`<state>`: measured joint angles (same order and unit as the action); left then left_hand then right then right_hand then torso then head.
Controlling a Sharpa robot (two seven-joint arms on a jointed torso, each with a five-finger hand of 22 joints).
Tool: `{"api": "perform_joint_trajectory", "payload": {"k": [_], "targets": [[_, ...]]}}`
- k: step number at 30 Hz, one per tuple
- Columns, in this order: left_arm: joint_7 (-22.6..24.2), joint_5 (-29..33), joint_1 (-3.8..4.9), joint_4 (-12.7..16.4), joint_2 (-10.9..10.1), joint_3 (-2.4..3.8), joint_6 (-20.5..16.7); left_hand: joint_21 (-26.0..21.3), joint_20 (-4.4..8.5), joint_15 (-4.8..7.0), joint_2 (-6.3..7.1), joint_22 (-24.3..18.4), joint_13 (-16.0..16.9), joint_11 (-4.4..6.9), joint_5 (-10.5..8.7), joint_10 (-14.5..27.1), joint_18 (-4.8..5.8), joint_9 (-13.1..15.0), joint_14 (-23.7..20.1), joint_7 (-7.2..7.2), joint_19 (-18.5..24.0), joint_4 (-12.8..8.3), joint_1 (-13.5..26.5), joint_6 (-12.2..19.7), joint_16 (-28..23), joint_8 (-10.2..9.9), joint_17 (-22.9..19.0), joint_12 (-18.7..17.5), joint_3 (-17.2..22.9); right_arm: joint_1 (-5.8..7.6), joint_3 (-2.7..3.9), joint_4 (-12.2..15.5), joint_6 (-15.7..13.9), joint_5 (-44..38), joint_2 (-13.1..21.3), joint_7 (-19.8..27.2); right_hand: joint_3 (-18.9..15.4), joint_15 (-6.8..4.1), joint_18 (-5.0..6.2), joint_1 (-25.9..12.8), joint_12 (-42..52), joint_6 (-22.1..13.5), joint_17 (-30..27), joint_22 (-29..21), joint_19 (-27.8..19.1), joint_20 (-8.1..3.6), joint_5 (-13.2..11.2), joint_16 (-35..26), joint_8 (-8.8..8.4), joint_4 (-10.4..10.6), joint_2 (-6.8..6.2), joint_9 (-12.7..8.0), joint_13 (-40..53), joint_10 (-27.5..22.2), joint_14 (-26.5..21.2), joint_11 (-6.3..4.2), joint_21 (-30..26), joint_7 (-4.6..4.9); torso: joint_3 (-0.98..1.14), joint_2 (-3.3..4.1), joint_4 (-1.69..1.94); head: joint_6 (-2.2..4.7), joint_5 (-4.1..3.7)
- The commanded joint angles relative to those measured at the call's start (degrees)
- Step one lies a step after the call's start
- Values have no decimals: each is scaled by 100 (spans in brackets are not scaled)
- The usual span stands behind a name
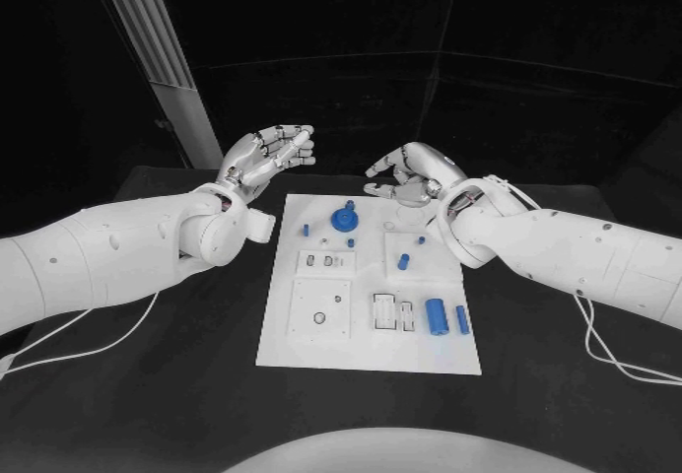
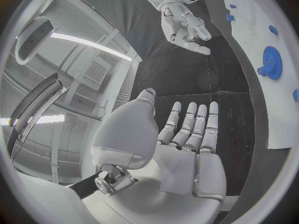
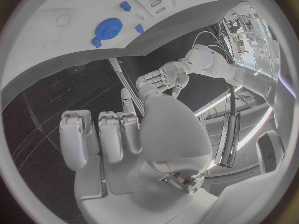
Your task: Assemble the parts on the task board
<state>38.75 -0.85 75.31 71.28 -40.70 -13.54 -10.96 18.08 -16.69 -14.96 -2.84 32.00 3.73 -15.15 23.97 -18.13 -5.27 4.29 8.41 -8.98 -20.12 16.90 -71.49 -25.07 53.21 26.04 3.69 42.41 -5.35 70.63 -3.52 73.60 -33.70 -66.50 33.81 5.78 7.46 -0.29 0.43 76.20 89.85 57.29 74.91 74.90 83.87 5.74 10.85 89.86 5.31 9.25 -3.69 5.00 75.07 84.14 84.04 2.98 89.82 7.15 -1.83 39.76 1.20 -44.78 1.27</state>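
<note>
The white task board [image 1: 367,340] lies in the middle of the black table. On it stand a blue gear [image 1: 346,218] near the far edge, two blue cylinders [image 1: 437,315] at the right side, and small blue pieces [image 1: 404,261] between them. My left hand [image 1: 270,153] is raised beyond the board's far left corner, fingers [image 2: 193,129] straight and holding nothing. My right hand [image 1: 412,175] hovers over the board's far edge, just right of the gear, fingers [image 3: 99,134] curled in with nothing in them. The gear [image 2: 272,62] [image 3: 110,27] appears in both wrist views.
A pale post [image 1: 170,69] rises at the back left of the table. White cables [image 1: 611,345] hang from my right arm, and another [image 1: 86,325] from my left. Pale recessed slots [image 1: 324,307] mark the board's near half.
</note>
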Motion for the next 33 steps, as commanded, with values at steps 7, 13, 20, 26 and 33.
{"api": "perform_joint_trajectory", "payload": {"k": [7, 13, 20, 26, 33], "targets": [[856, -27, -52, -66, 67, 4, 57, -13, 4, -5, -56, 5, -2, -6, 24, 48, 42, -5, -39, -792, 46, -14, -8, 38, -16, 27, 2, 19, -35, 28, -2, 416, -420, 707, 542, 842, -153, 8, -43, -115, 15, -125, 1509, 1510, 613, 42, 82, 14, -113, 97, -14, -45, 1493, 586, 596, -22, 18, 17, 42, -116, -43, 9, -92], [864, -27, -100, -58, 58, 4, 47, -11, 4, -5, -57, 9, -2, -6, 24, 49, 42, -5, -39, -792, 45, -15, -9, 40, -15, 30, 2, 19, -37, 25, -9, 471, -403, 725, 816, 929, -191, -2, -43, -112, 15, -150, 1509, 1510, 613, 32, 125, 14, -132, 109, -5, -53, 1493, 586, 596, -31, 18, 14, 67, -184, -69, 23, -188], [868, -26, -152, -46, 23, 4, 24, -11, 4, -5, -58, 8, -2, -6, 24, 49, 41, -5, -39, -792, 45, -15, -11, 40, -14, 32, 2, 20, -38, 4, -16, 378, -373, 730, 990, 913, -203, -7, -43, -104, 15, -178, 1509, 1510, 613, 28, 151, 14, -145, 113, 11, -59, 1493, 586, 596, -36, 18, 12, 104, -240, -142, 42, -261], [886, -26, -184, -45, 3, 4, 4, -11, 4, -5, -58, 8, -2, -6, 24, 49, 41, -5, -39, -792, 45, -15, -11, 41, -14, 33, 3, 20, -39, -57, -19, 273, -264, 731, 1084, 718, -202, -10, -43, 57, 15, -256, 1509, 1510, 613, 21, -61, 14, -157, 40, 52, -73, 1493, 586, 596, -36, 18, 20, 130, -264, -152, 79, -387], [891, -26, -222, -43, -13, 4, 2, -11, 4, -5, -58, 8, -2, -6, 24, 49, 41, -5, -39, -792, 45, -15, -11, 41, -14, 33, 3, 20, -39, -146, -22, 27, -68, 731, 1116, 449, -262, -7, -43, 280, 15, -445, 1509, 1510, 613, 23, -655, 14, -160, 18, 121, -91, 1493, 586, 596, -31, 18, 35, 116, -243, -161, 125, -493]]}}
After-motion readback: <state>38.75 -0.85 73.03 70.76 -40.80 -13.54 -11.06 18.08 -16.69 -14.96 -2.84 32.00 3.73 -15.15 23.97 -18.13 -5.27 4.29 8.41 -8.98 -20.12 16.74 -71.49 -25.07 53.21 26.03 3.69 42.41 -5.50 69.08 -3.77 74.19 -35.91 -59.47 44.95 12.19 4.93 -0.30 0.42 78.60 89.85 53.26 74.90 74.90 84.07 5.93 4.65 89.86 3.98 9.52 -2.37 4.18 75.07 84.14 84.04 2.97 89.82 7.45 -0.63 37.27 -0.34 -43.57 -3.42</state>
